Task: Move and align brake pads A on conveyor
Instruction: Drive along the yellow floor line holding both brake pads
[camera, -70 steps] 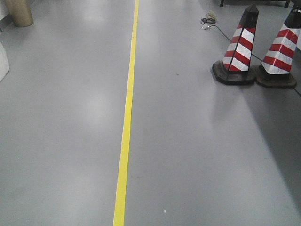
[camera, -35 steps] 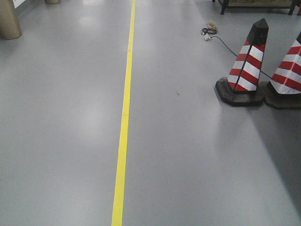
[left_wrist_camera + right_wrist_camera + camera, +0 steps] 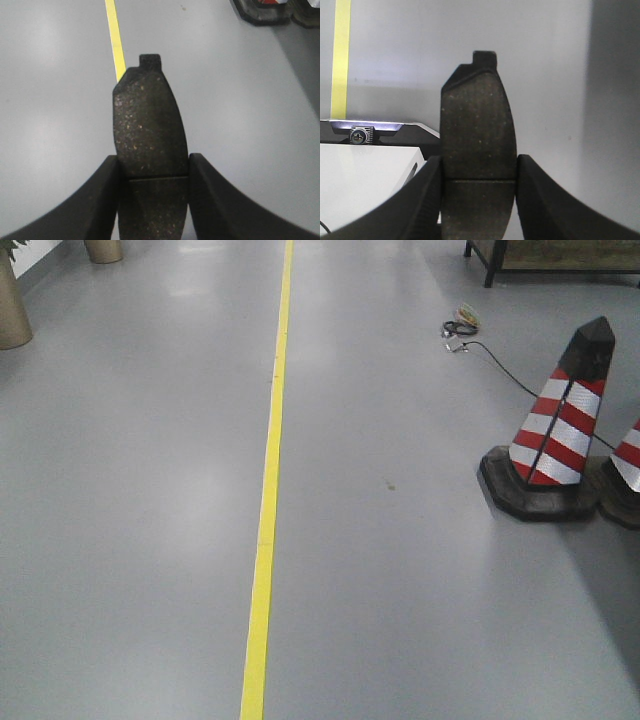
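In the left wrist view, a dark grey speckled brake pad (image 3: 149, 125) with a centre groove stands lengthwise between the black fingers (image 3: 102, 195) of my left gripper (image 3: 153, 172), which is shut on it. The right wrist view shows the same arrangement: my right gripper (image 3: 479, 172) is shut on a second brake pad (image 3: 477, 130), tab end pointing away. Both pads hang above grey floor. The conveyor is out of view, and neither gripper shows in the front view.
A yellow floor line (image 3: 268, 500) runs ahead. A red-and-white striped cone (image 3: 558, 435) stands to the right with a second cone (image 3: 628, 475) at the frame edge. A black cable (image 3: 490, 350) lies beyond. A white and black robot part (image 3: 367, 165) sits low left in the right wrist view.
The front view has shifted: the cones have slid right and lower in frame, and more of a bench and pots has come into sight at the top.
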